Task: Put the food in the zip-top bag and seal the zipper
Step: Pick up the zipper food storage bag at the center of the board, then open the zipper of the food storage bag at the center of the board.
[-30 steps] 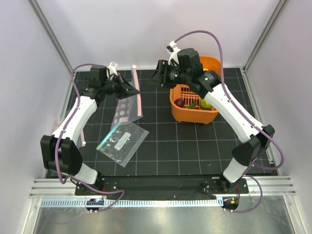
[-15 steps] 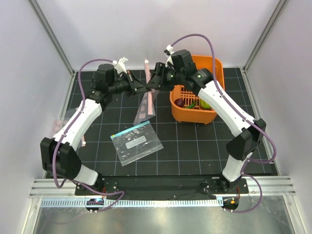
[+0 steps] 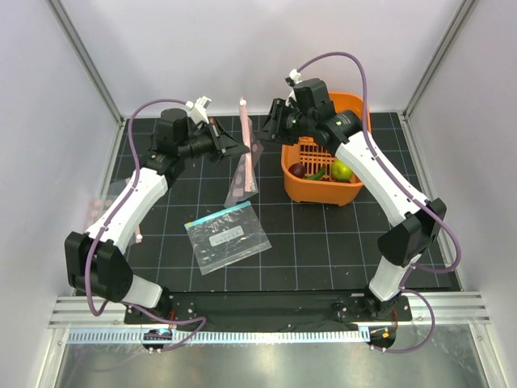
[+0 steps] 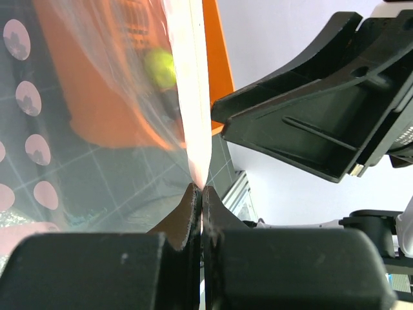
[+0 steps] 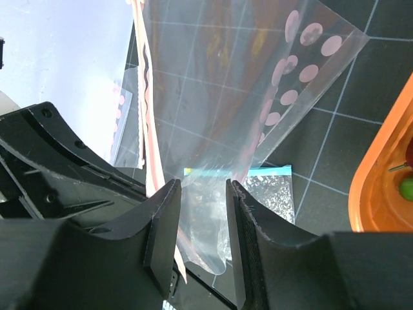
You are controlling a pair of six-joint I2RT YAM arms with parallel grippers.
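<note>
A clear plastic zip-top bag (image 3: 241, 176) hangs at upper centre, the left gripper (image 4: 201, 192) clenched on its pink zipper strip (image 3: 245, 129). The right gripper (image 5: 202, 194) holds its jaws parted beside the film. The orange plastic basket (image 3: 323, 196) at upper right holds a dark maroon piece (image 3: 298, 170), a slim green chili (image 3: 317, 173) and a green round fruit (image 3: 342, 170).

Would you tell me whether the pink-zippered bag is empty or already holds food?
Empty: nothing shows inside the clear zip-top bag, and the food lies in the orange basket.
</note>
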